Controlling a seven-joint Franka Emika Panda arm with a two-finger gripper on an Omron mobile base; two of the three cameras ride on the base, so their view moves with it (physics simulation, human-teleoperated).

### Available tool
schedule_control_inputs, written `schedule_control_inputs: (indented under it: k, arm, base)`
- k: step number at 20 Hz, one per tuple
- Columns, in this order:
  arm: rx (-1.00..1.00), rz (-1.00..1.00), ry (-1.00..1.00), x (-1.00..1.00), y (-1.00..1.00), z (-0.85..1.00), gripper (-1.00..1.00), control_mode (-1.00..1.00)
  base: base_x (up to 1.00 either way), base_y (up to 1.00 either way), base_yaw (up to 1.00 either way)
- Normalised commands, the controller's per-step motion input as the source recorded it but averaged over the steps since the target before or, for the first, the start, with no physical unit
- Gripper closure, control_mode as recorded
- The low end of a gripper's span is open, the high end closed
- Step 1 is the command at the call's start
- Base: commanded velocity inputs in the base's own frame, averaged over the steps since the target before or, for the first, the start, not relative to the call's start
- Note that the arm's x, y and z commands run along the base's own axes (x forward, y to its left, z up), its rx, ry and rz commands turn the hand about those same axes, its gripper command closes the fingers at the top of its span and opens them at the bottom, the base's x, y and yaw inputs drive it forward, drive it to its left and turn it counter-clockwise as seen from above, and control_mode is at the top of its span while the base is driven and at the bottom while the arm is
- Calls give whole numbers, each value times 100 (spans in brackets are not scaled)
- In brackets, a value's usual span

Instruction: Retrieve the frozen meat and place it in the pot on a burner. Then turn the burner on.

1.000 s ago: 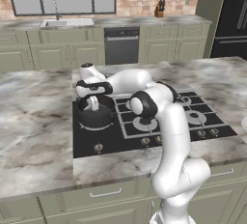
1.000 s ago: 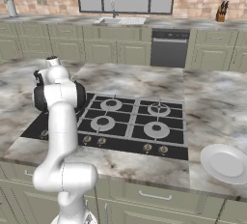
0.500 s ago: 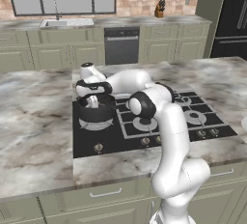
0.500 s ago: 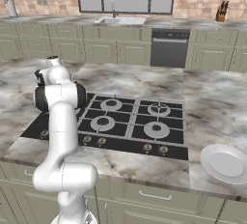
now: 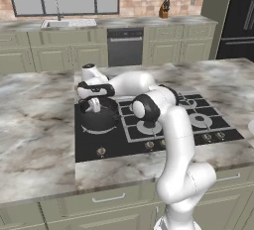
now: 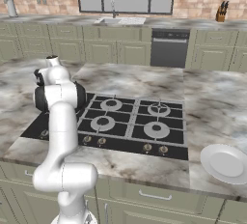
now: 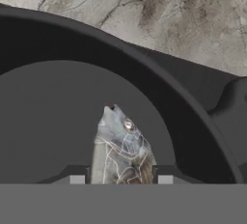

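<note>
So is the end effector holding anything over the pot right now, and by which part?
Yes, the frozen meat. The end effector grips its near end between the fingertips; the rest hangs free inside the pot.

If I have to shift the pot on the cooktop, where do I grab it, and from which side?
Probably by the thick rim of the pot, coming straight down from above so one finger goes inside the wall and one outside. It sits upright and open-topped, and the hand is already over it. Its short side handle is an alternative. Avoid the meat inside.
</note>
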Motion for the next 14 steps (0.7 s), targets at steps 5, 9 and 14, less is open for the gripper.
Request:
schedule_control_inputs:
  k: [5, 9, 14]
  arm:
    - [0, 0, 0, 0, 1, 33, -100, -100]
    - [0, 0, 0, 0, 0, 44, -100, -100]
    - [3, 0, -1, -25, 0, 63, -100, -100]
  base:
    - [0, 0, 0]
    - [0, 0, 0]
    - [0, 0, 0]
